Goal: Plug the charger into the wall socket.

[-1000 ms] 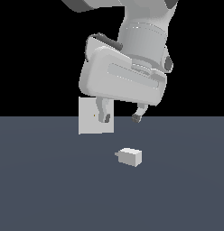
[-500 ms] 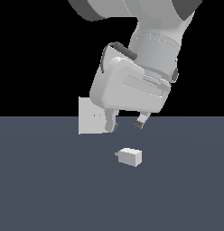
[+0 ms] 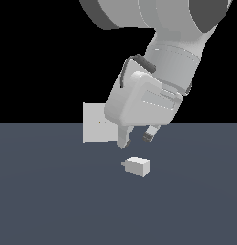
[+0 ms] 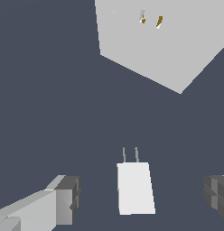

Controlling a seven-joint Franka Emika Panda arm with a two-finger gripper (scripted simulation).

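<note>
A flat dark slate-blue surface [image 3: 53, 206] fills the lower half of my exterior view; everything behind it is plain black. The wall socket [image 3: 97, 129] stands upright on the surface toward the exterior view's left, its right edge hidden by the arm. The charger [image 3: 137, 166] lies on the surface just below the gripper [image 3: 135, 138]. My Panda arm [image 3: 163, 57] descends from above with its wrist tilted. In the wrist view the jaws stand wide apart, empty, with the charger [image 4: 134, 187] between them and untouched, its two prongs pointing toward the wall socket [image 4: 168, 40]
</note>
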